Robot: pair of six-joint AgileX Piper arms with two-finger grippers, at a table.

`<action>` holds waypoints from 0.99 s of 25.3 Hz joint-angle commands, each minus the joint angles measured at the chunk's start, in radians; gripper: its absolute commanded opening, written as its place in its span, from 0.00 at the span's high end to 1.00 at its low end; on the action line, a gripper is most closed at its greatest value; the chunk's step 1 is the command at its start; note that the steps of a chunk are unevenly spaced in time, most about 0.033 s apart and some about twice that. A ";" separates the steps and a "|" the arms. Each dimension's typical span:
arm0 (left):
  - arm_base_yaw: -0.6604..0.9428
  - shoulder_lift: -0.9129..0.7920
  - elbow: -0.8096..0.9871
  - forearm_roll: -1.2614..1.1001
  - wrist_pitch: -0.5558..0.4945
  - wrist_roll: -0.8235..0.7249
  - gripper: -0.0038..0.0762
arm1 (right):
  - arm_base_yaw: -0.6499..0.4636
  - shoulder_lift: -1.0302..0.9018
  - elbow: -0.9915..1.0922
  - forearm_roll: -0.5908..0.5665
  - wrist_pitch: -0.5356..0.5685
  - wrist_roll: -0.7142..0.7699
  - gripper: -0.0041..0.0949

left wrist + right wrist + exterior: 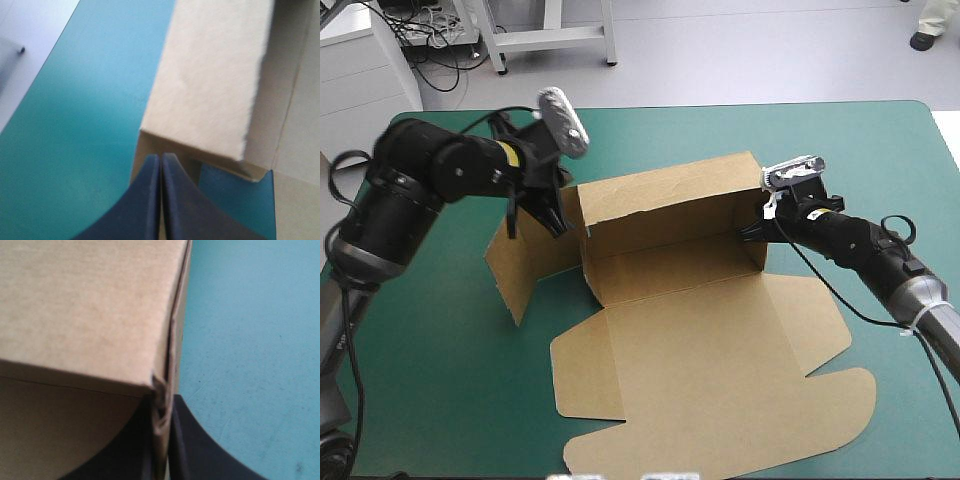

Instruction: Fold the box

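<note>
Left gripper [161, 159]: black fingers pressed into one arch with nothing between them, above the box [670, 330] near the left end of its back wall [670, 200]. The loose side flap [520, 265] hangs out from that end, tilted.

Right gripper [162, 406]: pinched on the upright board edge at the back wall's right-end corner.

Clearance from the back wall:
- Beyond it, a bare teal-green strip to the table's [440, 400] far edge.
- Left of it, open cover past the flap.
- Right of it, open cover under the right arm.
- On its near side, floor panel, then the lid [720, 400] lying flat, its tip close to the near edge.

Back wall runs left-right, right end slightly farther back. Tray opens toward the near edge. The sheet's long axis runs from the back wall toward the near edge.
</note>
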 commanded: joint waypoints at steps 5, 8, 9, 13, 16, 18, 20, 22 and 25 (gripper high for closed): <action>0.431 -0.005 -0.031 -0.348 0.063 -0.011 0.97 | -0.004 -0.022 -0.024 0.002 0.024 0.001 0.98; 0.579 0.017 -0.020 -0.430 0.087 -0.078 0.98 | -0.004 -0.022 -0.024 0.002 0.035 0.001 0.98; 0.626 0.026 -0.011 -0.437 0.087 -0.100 0.99 | -0.004 -0.022 -0.024 0.002 0.040 0.001 0.98; 0.776 0.034 0.064 -0.441 0.077 -0.147 0.99 | -0.004 -0.022 -0.024 0.002 0.047 0.001 0.98; 0.881 0.034 0.195 -0.526 -0.013 -0.189 0.99 | -0.004 -0.022 -0.024 0.002 0.047 0.003 0.98; 0.915 0.034 0.305 -0.629 -0.076 -0.185 0.99 | -0.004 -0.022 -0.024 0.002 0.047 0.003 0.98; 0.919 0.034 0.373 -0.634 -0.115 -0.176 0.99 | -0.004 -0.022 -0.024 0.002 0.047 0.003 0.98; 0.919 0.034 0.457 -0.631 -0.173 -0.176 0.99 | -0.004 -0.022 -0.026 0.002 0.047 0.003 0.98; 0.919 0.034 0.543 -0.642 -0.235 -0.176 0.99 | -0.004 -0.022 -0.036 0.002 0.054 0.035 0.98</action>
